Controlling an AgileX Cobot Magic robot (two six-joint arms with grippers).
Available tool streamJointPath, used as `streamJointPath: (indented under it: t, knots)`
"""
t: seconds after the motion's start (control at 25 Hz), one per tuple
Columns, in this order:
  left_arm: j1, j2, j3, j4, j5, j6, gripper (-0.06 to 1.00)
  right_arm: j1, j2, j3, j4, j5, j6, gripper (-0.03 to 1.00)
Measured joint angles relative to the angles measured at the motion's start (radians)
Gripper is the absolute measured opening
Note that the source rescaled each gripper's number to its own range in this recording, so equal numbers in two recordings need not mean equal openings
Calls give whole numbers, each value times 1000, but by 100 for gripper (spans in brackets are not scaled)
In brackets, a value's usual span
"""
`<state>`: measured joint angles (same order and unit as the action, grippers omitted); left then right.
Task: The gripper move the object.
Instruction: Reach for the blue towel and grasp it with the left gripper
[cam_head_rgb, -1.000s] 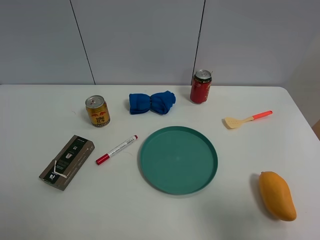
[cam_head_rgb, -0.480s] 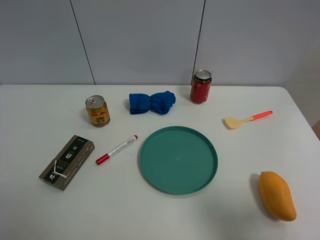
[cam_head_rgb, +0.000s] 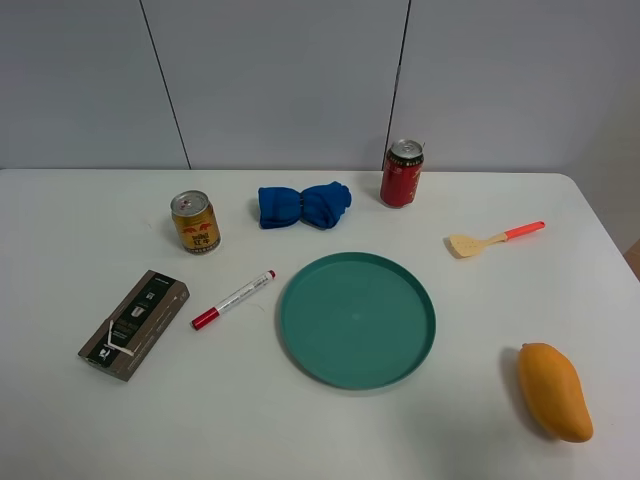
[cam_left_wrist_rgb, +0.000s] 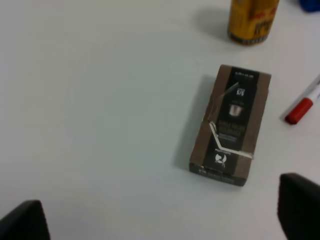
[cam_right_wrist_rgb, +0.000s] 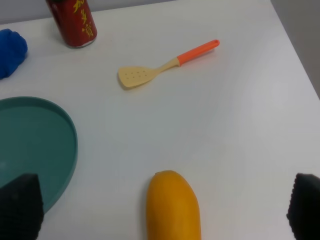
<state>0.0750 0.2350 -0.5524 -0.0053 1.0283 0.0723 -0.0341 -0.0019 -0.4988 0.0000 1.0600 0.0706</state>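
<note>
A teal plate (cam_head_rgb: 357, 319) sits mid-table. Around it lie an orange mango (cam_head_rgb: 553, 390), a red-handled spatula (cam_head_rgb: 494, 239), a red can (cam_head_rgb: 402, 173), a blue cloth (cam_head_rgb: 303, 205), a gold can (cam_head_rgb: 195, 222), a red-capped marker (cam_head_rgb: 233, 299) and a brown box (cam_head_rgb: 134, 324). Neither arm shows in the exterior view. My left gripper (cam_left_wrist_rgb: 160, 215) is open and empty above the table, with the brown box (cam_left_wrist_rgb: 232, 124) ahead of its fingertips. My right gripper (cam_right_wrist_rgb: 162, 207) is open and empty, with the mango (cam_right_wrist_rgb: 173, 206) between its spread fingertips and below them.
The white table (cam_head_rgb: 80, 230) ends at a grey panelled wall at the back and at its right edge by the mango. The left wrist view also shows the gold can (cam_left_wrist_rgb: 252, 20) and the marker (cam_left_wrist_rgb: 303, 106); the right wrist view shows the spatula (cam_right_wrist_rgb: 165, 65), red can (cam_right_wrist_rgb: 72, 22) and plate rim (cam_right_wrist_rgb: 70, 145).
</note>
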Motion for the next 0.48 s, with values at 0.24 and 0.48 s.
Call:
streamJointPath:
  t: [0.24, 0.48]
  knots:
    - [0, 455, -183, -34, -63, 93, 82, 0, 0, 0, 0, 0, 0, 100]
    - [-123, 893, -500, -40, -84, 327, 81, 0, 0, 0, 0, 0, 0, 100]
